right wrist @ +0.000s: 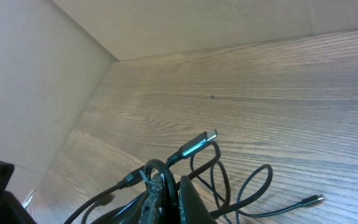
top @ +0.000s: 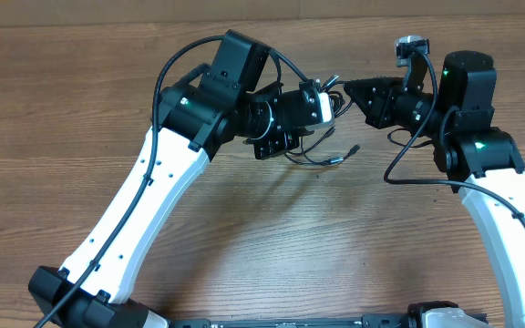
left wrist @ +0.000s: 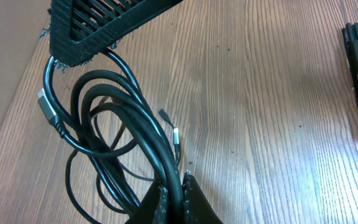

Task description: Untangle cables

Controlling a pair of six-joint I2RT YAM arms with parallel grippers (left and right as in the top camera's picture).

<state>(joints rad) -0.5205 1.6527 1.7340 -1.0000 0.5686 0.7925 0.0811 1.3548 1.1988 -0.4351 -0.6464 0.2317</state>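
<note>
"Where are the cables?"

"The cables (top: 322,153) hang as one tangled bunch of thin black loops between the two claws, over the far middle of the wooden table (top: 244,237)."

"Which arm has them?"

"Both. The left gripper (left wrist: 178,198) is pinched tight on several strands at once. The right gripper (right wrist: 165,193) is clamped narrow on the same bundle, facing the left one and near it."

"Any loose ends?"

"A silver-tipped plug (right wrist: 209,135) sticks up out of the loops just beside the right claw's fingers. A smaller plug (right wrist: 312,200) trails off on a single strand, low toward the wood. Whether the lowest loops touch the table, I can't tell from here."
</note>
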